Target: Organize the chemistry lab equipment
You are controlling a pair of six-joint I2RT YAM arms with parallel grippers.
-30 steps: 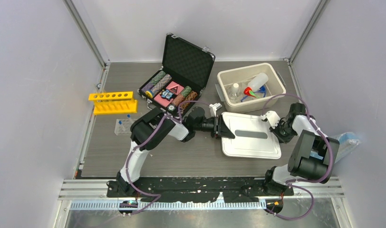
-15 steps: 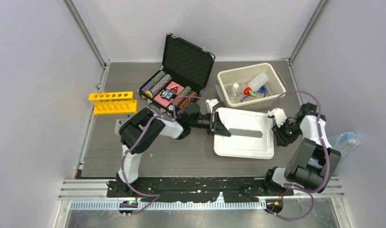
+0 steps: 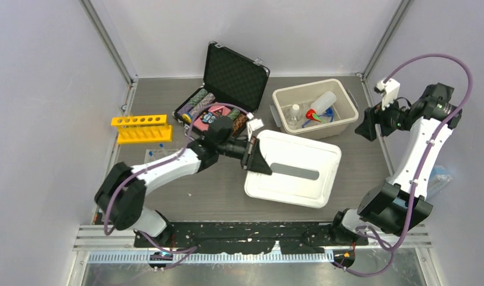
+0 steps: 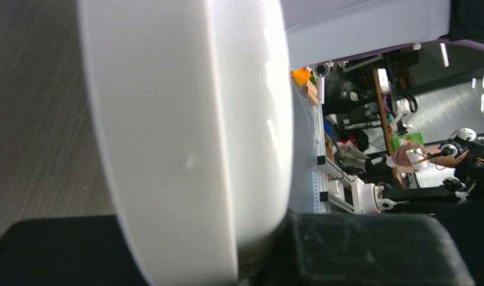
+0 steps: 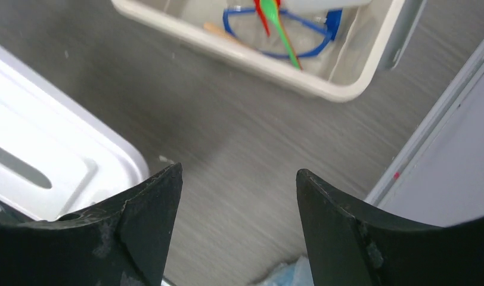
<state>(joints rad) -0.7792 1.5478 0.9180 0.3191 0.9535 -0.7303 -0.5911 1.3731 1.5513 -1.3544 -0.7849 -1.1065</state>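
A grey wood-grain table (image 3: 216, 199) sits inside pale walls framed with aluminium rails. A second ago both grippers held the white rectangular plastic lid (image 3: 293, 173) by its opposite short ends. Now the right gripper (image 5: 238, 185) has let go, its jaws wide apart and empty, and has swung up and away toward the right wall. The left gripper (image 3: 256, 159) alone stays clamped on the lid's edge, and the lid has slewed round, stretching away from those jaws at a slant.

The beige open plastic bin (image 3: 281, 95) lies just ahead of the open right jaws, and off to one side past the lid from the left ones. Inside it show the red-capped white squeeze bottle (image 3: 323, 101), blue goggles (image 5: 305, 39) and green spatula (image 5: 285, 39). The bin looks partly packed, with its lid not yet on. Carried one-handed, the lid could pivot in the grip.

Behind the left jaws, close together, stand the yellow tube rack (image 3: 141, 128) and the clear tube rack (image 3: 151, 155), neither yet gathered. The black case of striped poker chips (image 3: 219, 110) lies open just beside the left wrist.
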